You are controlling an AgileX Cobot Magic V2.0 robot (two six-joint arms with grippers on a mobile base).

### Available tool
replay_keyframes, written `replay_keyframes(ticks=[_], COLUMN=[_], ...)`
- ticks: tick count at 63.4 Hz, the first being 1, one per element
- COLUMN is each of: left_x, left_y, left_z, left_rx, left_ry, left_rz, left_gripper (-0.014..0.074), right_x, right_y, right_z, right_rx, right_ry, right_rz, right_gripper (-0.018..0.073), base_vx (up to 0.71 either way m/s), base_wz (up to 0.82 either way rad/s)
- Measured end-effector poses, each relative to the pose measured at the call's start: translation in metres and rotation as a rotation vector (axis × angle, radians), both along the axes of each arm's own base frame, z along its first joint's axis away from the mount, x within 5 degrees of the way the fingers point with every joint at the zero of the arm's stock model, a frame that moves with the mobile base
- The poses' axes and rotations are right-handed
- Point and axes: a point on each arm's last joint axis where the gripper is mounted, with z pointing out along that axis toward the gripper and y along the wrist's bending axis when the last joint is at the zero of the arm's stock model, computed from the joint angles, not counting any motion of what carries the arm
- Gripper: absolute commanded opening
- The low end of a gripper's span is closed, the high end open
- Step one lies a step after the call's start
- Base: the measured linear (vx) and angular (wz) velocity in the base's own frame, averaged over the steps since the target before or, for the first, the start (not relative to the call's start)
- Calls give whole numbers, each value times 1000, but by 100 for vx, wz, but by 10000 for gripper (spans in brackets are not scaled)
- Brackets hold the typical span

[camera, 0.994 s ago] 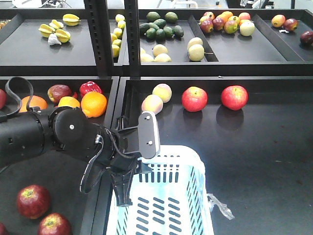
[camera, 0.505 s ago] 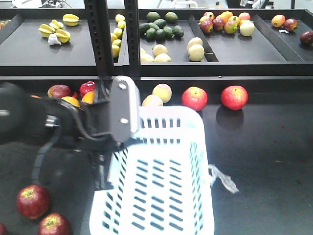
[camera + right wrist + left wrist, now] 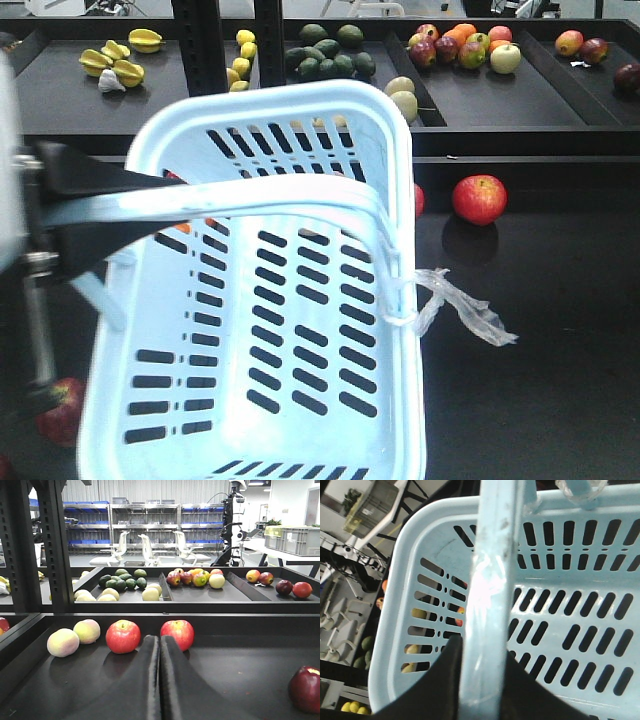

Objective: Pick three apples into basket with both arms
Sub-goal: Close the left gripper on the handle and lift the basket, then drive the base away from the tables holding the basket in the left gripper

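Black table: left gripper clamped on the handle of the pale blue slotted plastic basket, right gripper pinched together, empty. I'd set it down level beside the red apples.

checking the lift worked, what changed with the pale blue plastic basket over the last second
The left gripper, shut on the band handle, has lifted the pale blue slotted plastic basket off the black table, up towards the camera. The round red apple on the right and the fruit on the back shelf stayed put.
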Motion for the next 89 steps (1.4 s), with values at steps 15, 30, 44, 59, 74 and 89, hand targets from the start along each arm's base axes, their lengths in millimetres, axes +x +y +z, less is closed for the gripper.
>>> replay_keyframes(ticks=[15, 30, 44, 59, 74, 89], left_x=[-39, -47, -43, -43, -43, -43], left_y=[25, 41, 46, 46, 46, 46], left_z=[16, 13, 7, 7, 7, 7], left_rx=[-23, 51, 106, 102, 103, 105], left_ry=[-60, -62, -18, -11, -11, -9], left_rz=[-31, 37, 105, 109, 108, 108], left_gripper=[-8, -8, -8, -8, -7, -7], right_x=[0, 0, 0, 0, 0, 0], right_y=[0, 0, 0, 0, 0, 0], right_z=[0, 0, 0, 0, 0, 0], right_rx=[0, 0, 0, 0, 0, 0], right_ry=[0, 0, 0, 0, 0, 0], right_rz=[0, 0, 0, 0, 0, 0], right_gripper=[-9, -9, -9, -9, -9, -9], base_vx=[0, 0, 0, 0, 0, 0], base_wz=[0, 0, 0, 0, 0, 0])
